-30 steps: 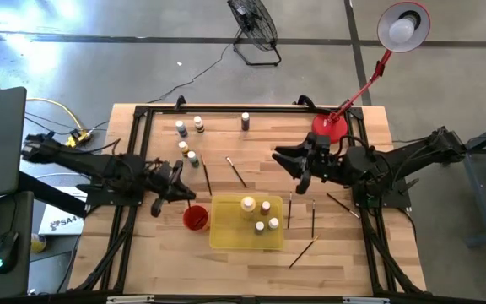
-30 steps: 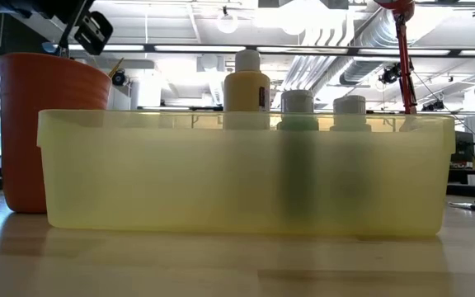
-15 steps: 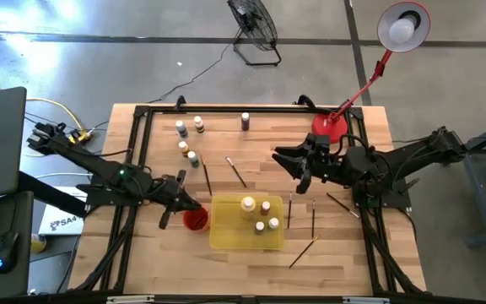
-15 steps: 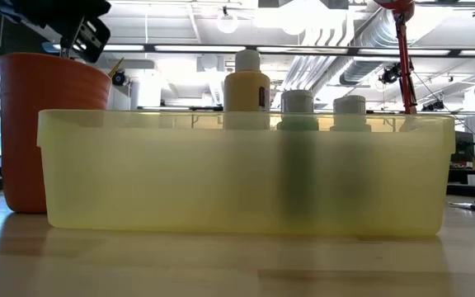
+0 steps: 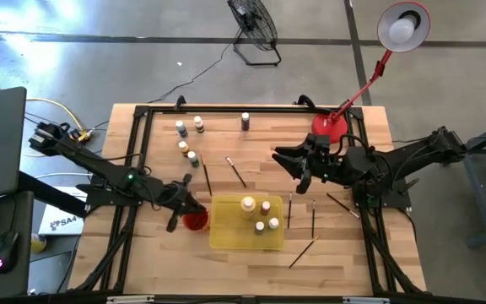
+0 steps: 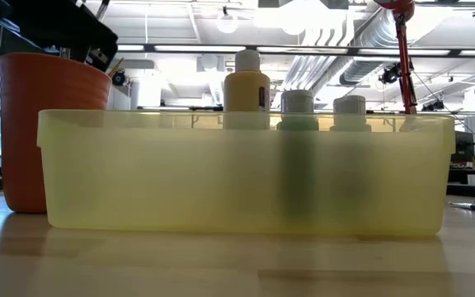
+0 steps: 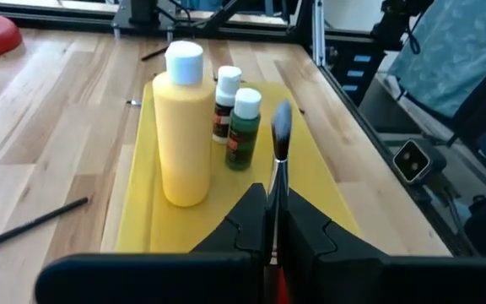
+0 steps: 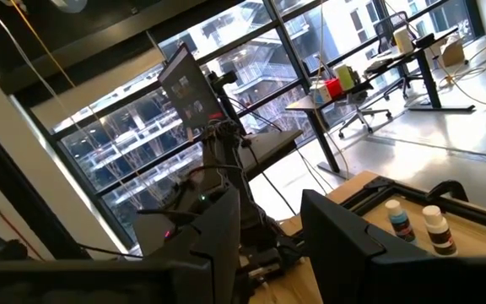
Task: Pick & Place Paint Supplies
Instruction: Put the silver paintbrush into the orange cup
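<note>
Paintbrush (image 7: 278,160) stands clamped in left gripper (image 5: 184,205) above red cup (image 5: 196,220).

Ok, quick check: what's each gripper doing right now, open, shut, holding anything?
Left gripper: shut on a paintbrush, over the red cup beside the yellow tray.
Right gripper: open, holding nothing, raised over the table's right side.

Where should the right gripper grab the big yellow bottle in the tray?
Probably the body of the big yellow bottle, just under its white cap, coming straight down. It stands upright in the yellow tray, whose walls block a side approach, and two small bottles stand close on one side, so set the fingers across the free sides. The right gripper hangs open above the table.
</note>
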`<state>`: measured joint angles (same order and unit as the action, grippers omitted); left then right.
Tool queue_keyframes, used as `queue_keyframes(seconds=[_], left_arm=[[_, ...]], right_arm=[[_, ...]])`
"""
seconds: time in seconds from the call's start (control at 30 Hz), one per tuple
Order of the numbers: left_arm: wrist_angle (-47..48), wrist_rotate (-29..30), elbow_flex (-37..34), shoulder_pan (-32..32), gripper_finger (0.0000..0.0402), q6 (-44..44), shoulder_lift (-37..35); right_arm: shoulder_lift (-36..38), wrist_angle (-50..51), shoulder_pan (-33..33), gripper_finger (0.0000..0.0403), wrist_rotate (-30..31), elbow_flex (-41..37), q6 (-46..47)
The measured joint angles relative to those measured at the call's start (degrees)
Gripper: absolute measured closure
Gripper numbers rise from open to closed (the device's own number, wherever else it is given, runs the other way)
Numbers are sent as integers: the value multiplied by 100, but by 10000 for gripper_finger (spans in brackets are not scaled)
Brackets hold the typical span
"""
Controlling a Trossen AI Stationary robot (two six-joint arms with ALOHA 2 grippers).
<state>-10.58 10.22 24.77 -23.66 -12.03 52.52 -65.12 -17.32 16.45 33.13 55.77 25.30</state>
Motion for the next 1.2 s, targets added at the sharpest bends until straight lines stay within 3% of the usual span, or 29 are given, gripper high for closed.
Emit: queue_keyframes(seconds=[0.4,0.93,1.2], left_arm=[[12,-2,0,0,388,-20,91],[25,-2,21,0,300,-173,75],[24,-2,468,0,289,153,-161]], right_arm=[[0,43,0,284,90,0,0],[0,55,2,284,-541,0,-2],[0,63,7,284,-929,0,-2]])
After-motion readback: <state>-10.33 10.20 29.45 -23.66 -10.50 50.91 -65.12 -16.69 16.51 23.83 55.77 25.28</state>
